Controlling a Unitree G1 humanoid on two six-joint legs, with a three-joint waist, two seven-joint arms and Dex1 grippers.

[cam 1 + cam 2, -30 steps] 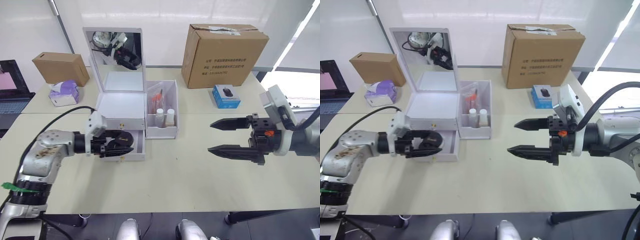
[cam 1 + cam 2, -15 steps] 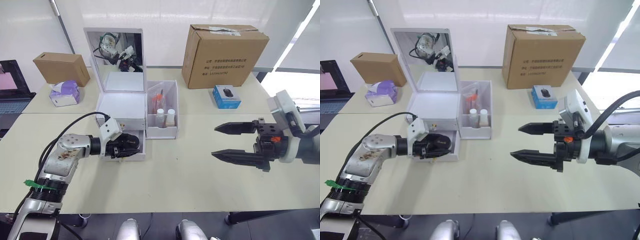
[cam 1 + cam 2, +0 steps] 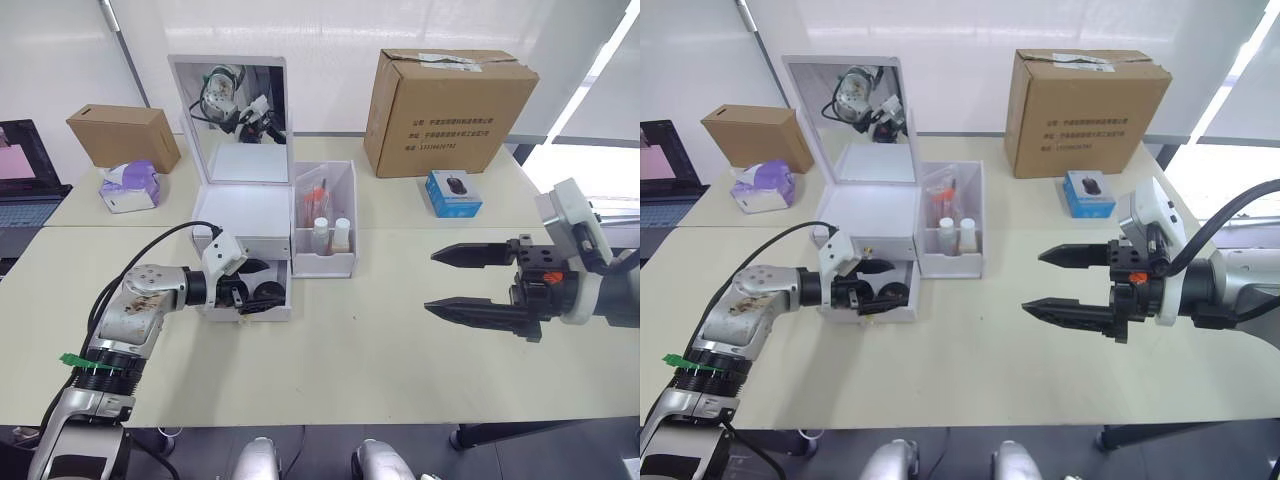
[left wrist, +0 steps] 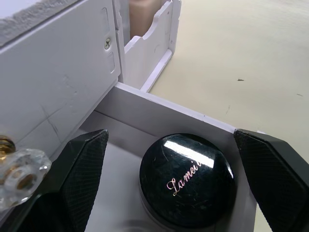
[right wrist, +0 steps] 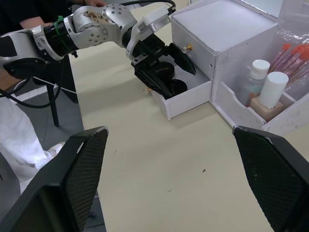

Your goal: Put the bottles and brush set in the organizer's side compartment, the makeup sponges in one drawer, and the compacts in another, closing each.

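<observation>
The white organizer (image 3: 240, 215) stands with its mirror lid up. Its lower drawer (image 4: 159, 108) is pulled out. My left gripper (image 4: 169, 133) reaches into that drawer, open, its fingers (image 4: 84, 164) either side of a black-lidded compact (image 4: 188, 181) with rose-gold lettering. That compact lies on the drawer floor with a second compact (image 5: 176, 87) beside it. Two bottles (image 3: 331, 231) and the brush set (image 3: 315, 192) stand in the side compartment (image 3: 325, 262). The upper drawer is closed, and the makeup sponges are out of view. My right gripper (image 3: 430, 280) hovers open over the table, right of the organizer.
A large cardboard box (image 3: 450, 110) and a small blue box (image 3: 452, 192) sit at the back right. A small cardboard box (image 3: 122, 135) and a tissue pack (image 3: 128, 186) sit at the back left, with a laptop (image 3: 20, 205) at the left edge.
My left gripper has pushed further into the lower drawer and spread its fingers, leaving the lettered compact lying in the drawer. The right arm has drifted slightly to the right.
</observation>
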